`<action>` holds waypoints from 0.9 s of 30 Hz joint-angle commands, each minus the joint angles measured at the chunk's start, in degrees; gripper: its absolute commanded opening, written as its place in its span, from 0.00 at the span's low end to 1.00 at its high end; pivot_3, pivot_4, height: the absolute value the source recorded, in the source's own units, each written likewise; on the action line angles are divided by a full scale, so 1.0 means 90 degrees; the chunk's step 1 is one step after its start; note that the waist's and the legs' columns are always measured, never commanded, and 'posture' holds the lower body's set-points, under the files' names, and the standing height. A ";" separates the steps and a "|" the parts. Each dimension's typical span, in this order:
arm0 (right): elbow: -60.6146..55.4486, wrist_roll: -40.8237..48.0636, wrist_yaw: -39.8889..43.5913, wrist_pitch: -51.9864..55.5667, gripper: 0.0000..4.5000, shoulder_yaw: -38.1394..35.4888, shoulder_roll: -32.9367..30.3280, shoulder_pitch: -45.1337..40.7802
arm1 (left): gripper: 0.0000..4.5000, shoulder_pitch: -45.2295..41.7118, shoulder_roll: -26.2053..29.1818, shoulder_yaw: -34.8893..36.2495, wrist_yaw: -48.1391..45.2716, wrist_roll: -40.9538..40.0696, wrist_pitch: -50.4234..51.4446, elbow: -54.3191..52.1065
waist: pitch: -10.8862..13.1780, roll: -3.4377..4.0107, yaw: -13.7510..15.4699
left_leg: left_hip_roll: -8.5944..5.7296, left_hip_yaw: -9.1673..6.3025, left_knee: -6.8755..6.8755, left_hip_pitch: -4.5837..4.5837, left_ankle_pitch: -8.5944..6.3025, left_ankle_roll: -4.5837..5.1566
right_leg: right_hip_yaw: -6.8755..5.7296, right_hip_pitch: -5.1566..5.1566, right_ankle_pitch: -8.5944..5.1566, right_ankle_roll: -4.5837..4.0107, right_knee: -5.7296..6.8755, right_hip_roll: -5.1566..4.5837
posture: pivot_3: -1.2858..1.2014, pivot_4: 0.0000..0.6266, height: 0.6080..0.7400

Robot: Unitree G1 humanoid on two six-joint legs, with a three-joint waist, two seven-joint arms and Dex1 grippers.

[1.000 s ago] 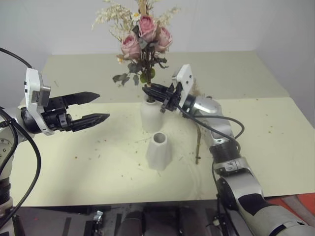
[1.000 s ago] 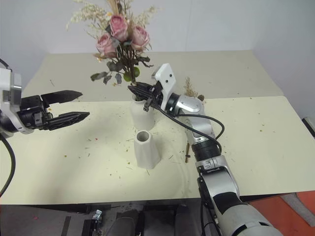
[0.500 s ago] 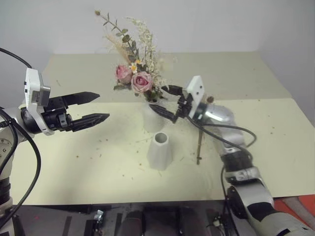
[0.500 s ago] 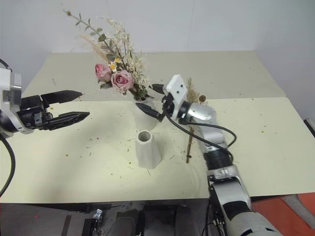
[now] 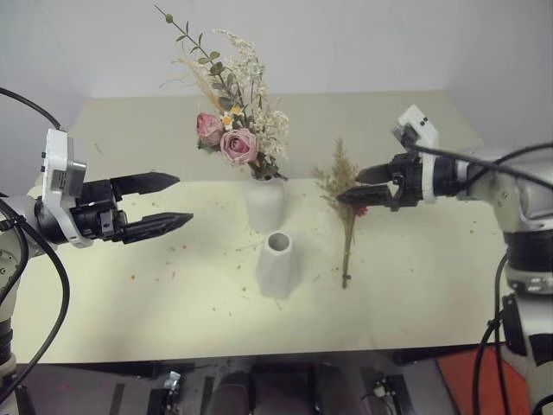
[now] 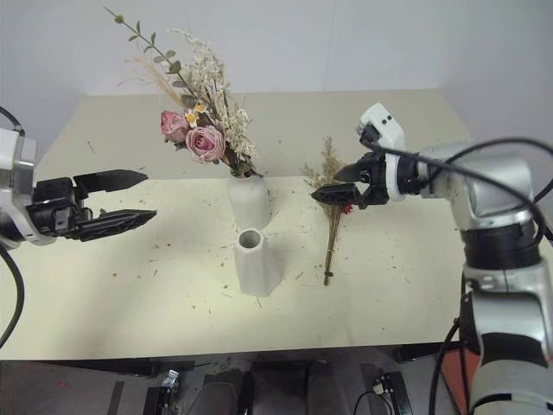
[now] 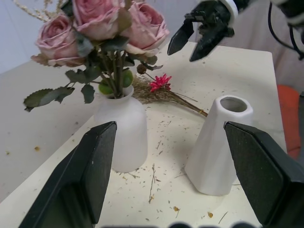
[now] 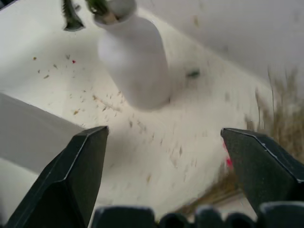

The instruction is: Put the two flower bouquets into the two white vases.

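Rose bouquet (image 5: 235,138) stood in the bottle-shaped vase (image 5: 264,204), stems down in the neck, roses and pale sprigs leaning toward robot's left. Vase upright on the pale yellow surface (image 5: 432,259). Tapered vase (image 5: 277,264) upright just in front of it, close beside, mouth open with nothing in it. In the left wrist view the two vases (image 7: 119,127) (image 7: 216,145) were near each other but apart.

Dried-grass bouquet (image 5: 347,220) lay flat on the surface to the right of both vases, stem end toward the robot, tan plume end away; pink daisy (image 7: 160,82) showed at its head in the left wrist view.

Right claw (image 5: 356,185) was above the head of the dried-grass bouquet, fingers apart, holding nothing; could not tell if it touched the plume. Left claw (image 5: 173,201) hung off to the left of the vases, well apart from them, fingers spread, nothing between them, pointed toward the vases.

Small bits of plant debris (image 5: 194,251) were scattered over the surface around the vases.
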 commanded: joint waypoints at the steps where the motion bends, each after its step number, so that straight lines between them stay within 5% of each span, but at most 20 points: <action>1: 0.0087 -0.0094 -0.0038 0.1025 0.99 0.0990 -0.0137 -0.0461 | 0.87 -0.0019 0.0088 0.0137 -0.0112 -0.0073 -0.0090 -0.0152 | 0.0000 0.0000 0.0000 | -0.0001 0.0001 -0.0001 -0.0001 0.0000 0.0000 | 0.0001 -0.0001 0.0000 0.0000 0.0000 -0.0001 | 0.52 0.24 1.00; 10: 0.1659 0.0033 -0.0855 0.2215 0.99 0.2353 0.0532 -0.1175 | 0.87 0.0007 0.0088 0.0157 -0.0248 -0.0122 -0.0056 -0.0211 | 0.0000 0.0000 0.0015 | -0.0010 0.0001 0.0003 -0.0022 -0.0001 0.0001 | 0.0000 -0.0016 0.0001 0.0000 -0.0003 -0.0012 | 0.52 0.24 1.00; 16: 0.2614 -0.0135 -0.1829 0.2215 0.99 0.2308 0.1256 -0.1349 | 0.87 0.0075 0.0193 0.0187 -0.0644 -0.0251 0.0014 -0.0211 | 0.0000 0.0000 0.0010 | -0.0009 0.0001 0.0001 -0.0023 -0.0001 0.0001 | 0.0000 -0.0020 0.0001 0.0000 -0.0001 -0.0010 | 0.52 0.24 1.00; 19: 0.2687 -0.0252 -0.2304 0.2215 0.87 0.2108 0.1550 -0.1247 | 0.87 0.0208 0.0316 0.0235 -0.0889 -0.0275 -0.0007 -0.0245 | -0.0001 -0.0002 -0.0006 | -0.0009 0.0001 0.0002 -0.0024 -0.0001 0.0001 | 0.0001 -0.0021 0.0002 -0.0001 0.0001 -0.0010 | 0.52 0.24 1.00; 27: 0.3089 -0.0754 -0.3426 0.2215 0.27 0.1063 0.2163 -0.1121 | 0.87 0.0328 0.0445 0.0356 -0.1197 -0.0475 0.0053 -0.0255 | -0.0002 -0.0002 -0.0012 | -0.0008 0.0001 0.0001 -0.0018 -0.0001 0.0001 | 0.0001 -0.0017 0.0003 -0.0002 0.0003 -0.0007 | 0.52 0.24 1.00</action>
